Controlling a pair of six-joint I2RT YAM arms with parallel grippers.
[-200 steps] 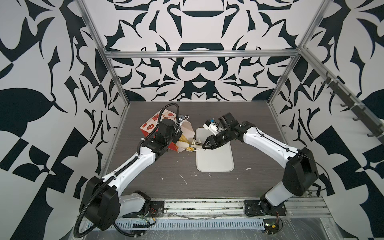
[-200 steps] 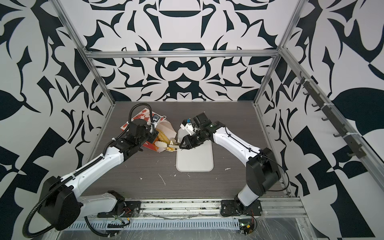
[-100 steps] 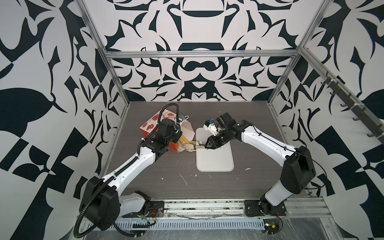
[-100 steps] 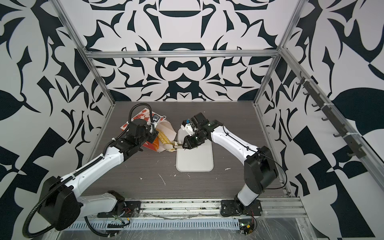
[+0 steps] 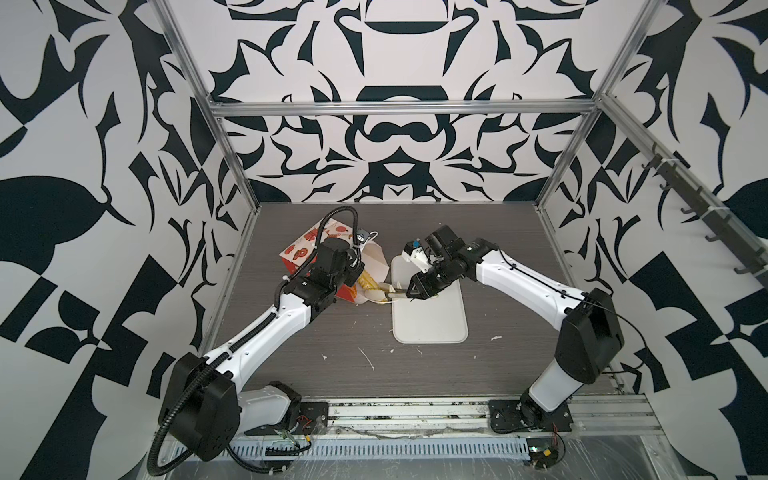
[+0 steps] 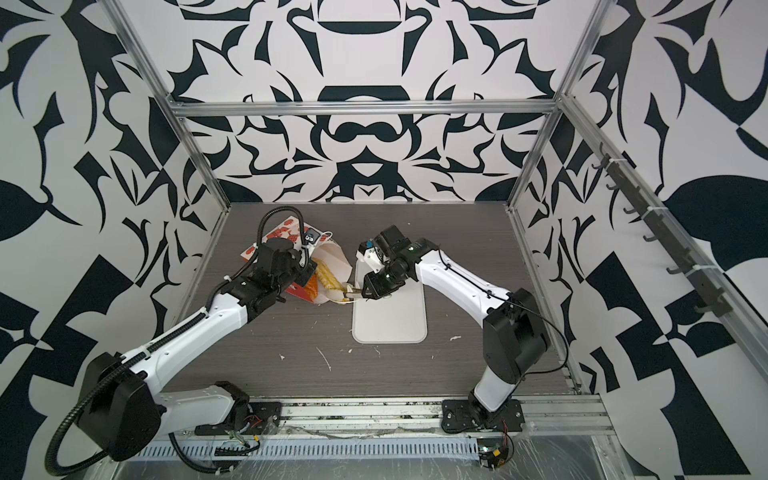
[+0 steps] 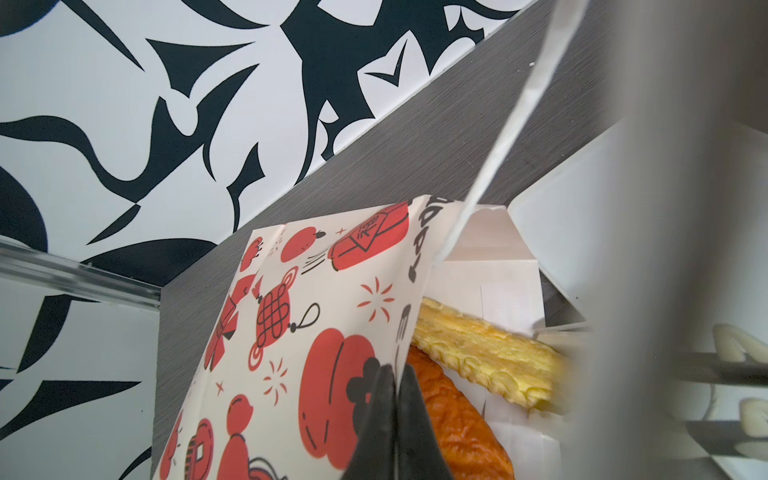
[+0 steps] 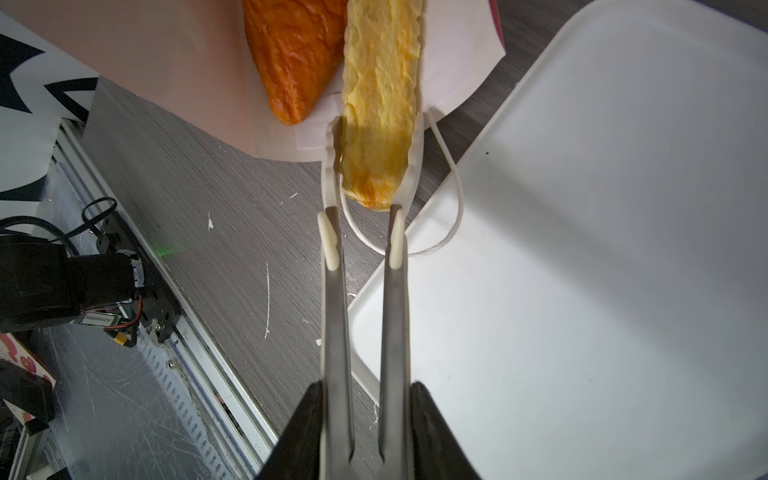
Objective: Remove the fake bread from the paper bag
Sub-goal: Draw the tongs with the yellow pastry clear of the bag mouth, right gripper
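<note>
Black right gripper (image 8: pixel 365 388): jaws squeezed narrow on the two arms of a pair of steel tongs (image 8: pixel 334 311), holding them pressed in.
Tongs' tips: the white tips sit one on each flank of the long stick (image 8: pixel 380 104), clasping its rounded end.
Long stick: pale yellow and ridged. Most of it lies inside the bag, and the clasped end pokes out of the mouth over bare table.
Black left gripper (image 7: pixel 392 399): jaws closed flat together, with the printed edge of the paper bag (image 7: pixel 311 311) pinched between them at the mouth.
Orange-brown pastry (image 8: pixel 293 54): lies just beside the long stick, inside the bag's mouth. No other bread can be made out.
Paper bag: lies on its side left of centre in both top views (image 5: pixel 307 249), with its open white mouth turned right, toward the tray.
Cord handle (image 8: pixel 453 199): a white loop trailing from the mouth, under the stick's end and onto the tray's rim.
Tray (image 5: pixel 432 324): white and rectangular, at the centre of both top views, just right of the bag. The right gripper hangs over its upper left corner.
Table (image 5: pixel 498 249): dark grey woodgrain with small white flecks.
Change from a second ago: the right arm has edged slightly left, toward the bag's mouth. The left arm, bag and tray sit where they were.
</note>
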